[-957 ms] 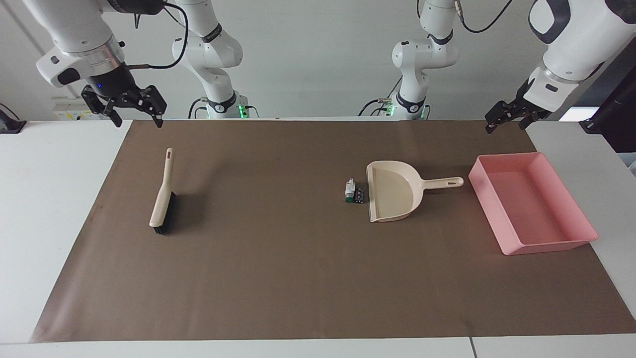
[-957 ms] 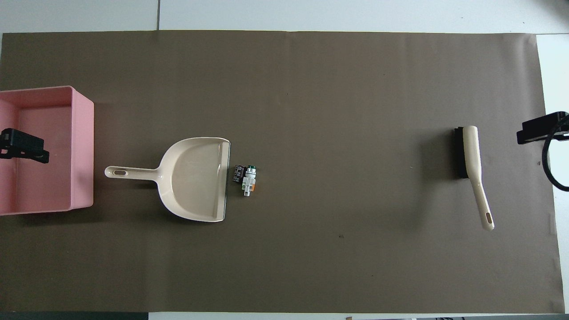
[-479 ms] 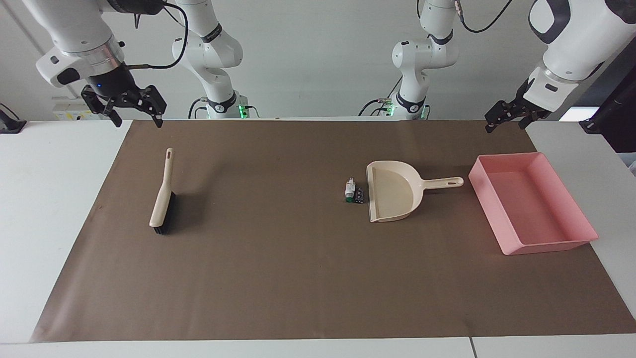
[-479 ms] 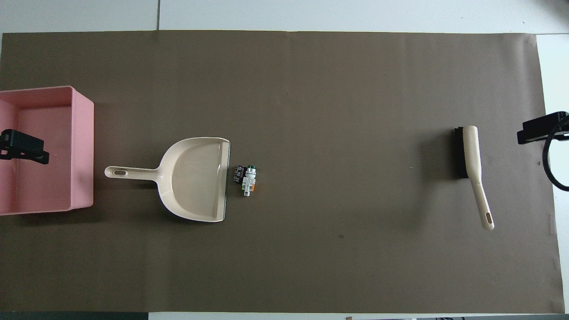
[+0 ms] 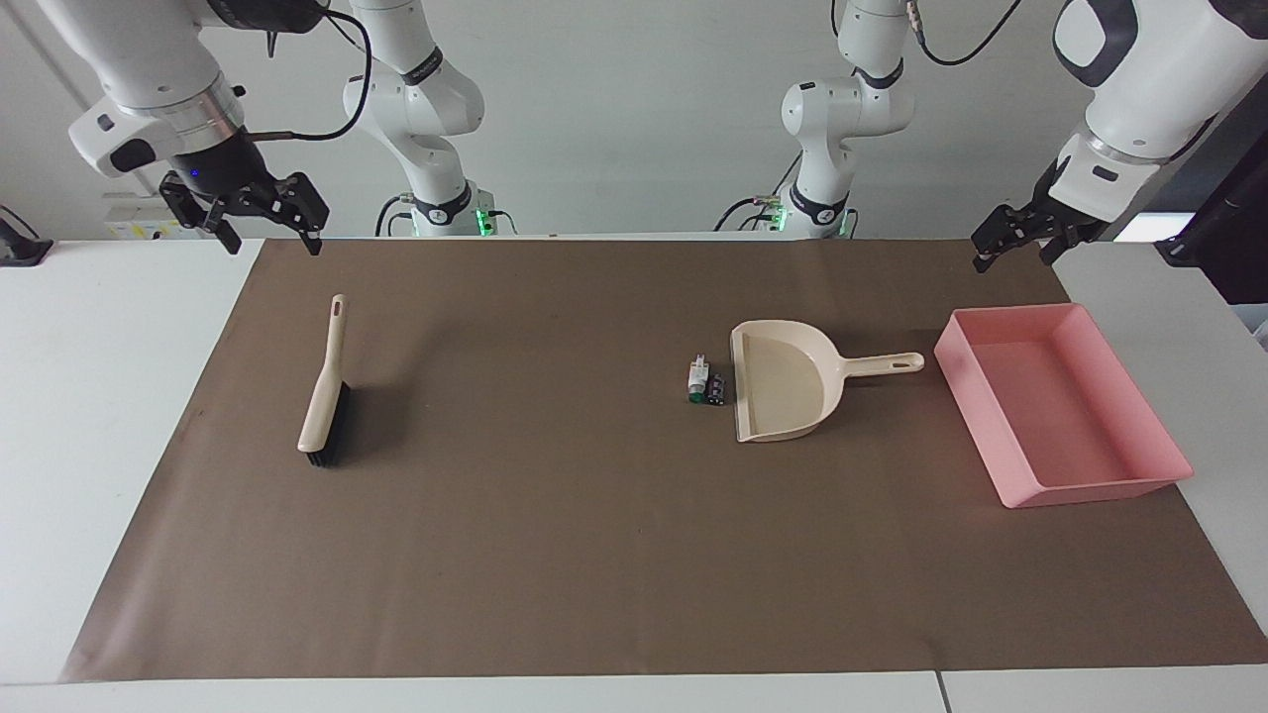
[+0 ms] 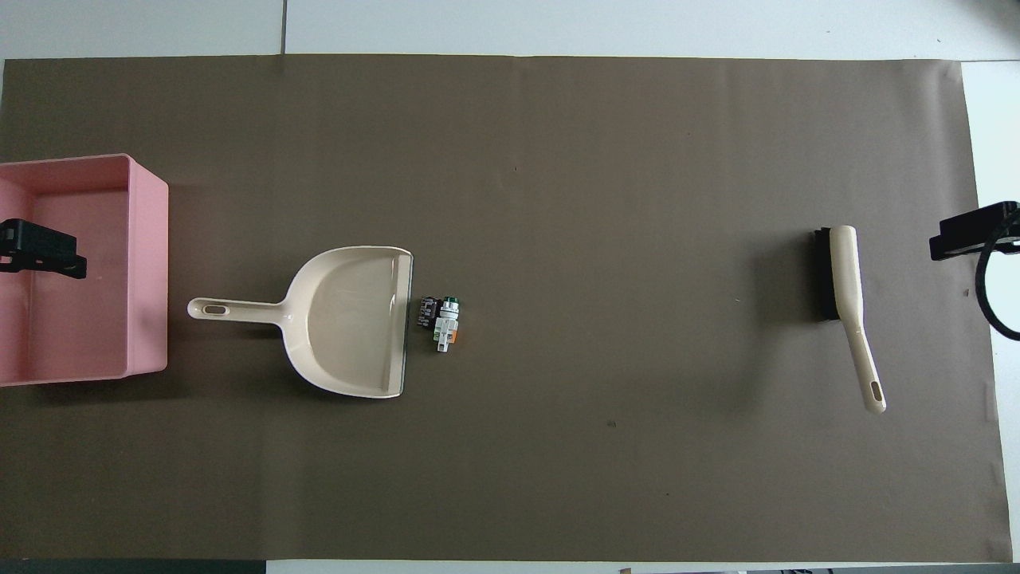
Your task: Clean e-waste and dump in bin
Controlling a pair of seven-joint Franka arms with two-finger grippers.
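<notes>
The e-waste is a small cluster of a white piece with green and orange marks and black pieces, lying on the brown mat right at the mouth of a beige dustpan. The pink bin sits at the left arm's end of the mat, beside the dustpan's handle. My left gripper hangs open and empty in the air by the mat's corner; the overhead view shows the left gripper over the bin. My right gripper hangs open and empty above the mat's corner at the right arm's end.
A beige hand brush with black bristles lies on the mat toward the right arm's end, its handle pointing toward the robots. In the overhead view the brush lies beside the right gripper. The dustpan opens toward the brush.
The left gripper has drifted slightly over the bin and the right gripper has shifted a little. The objects on the mat have not moved.
</notes>
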